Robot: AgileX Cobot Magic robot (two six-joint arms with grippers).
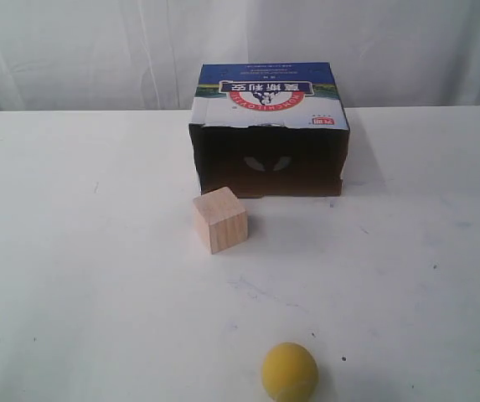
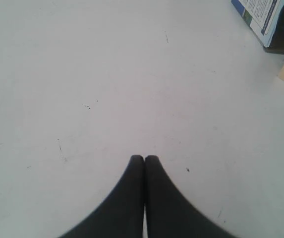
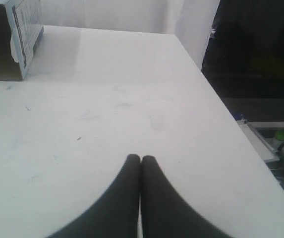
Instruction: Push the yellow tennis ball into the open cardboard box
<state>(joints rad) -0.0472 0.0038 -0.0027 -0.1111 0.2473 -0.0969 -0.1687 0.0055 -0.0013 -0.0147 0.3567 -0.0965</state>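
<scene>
White table under everything. At back center: cardboard box, dark open side facing fwd, blue-white print on top. Near its front left corner, not touching: wooden cube. At near edge, well apart from box, right of cube: yellow ball. Left end effector & right end effector: both closed, tips together, gripping nothing, over bare table.
</scene>
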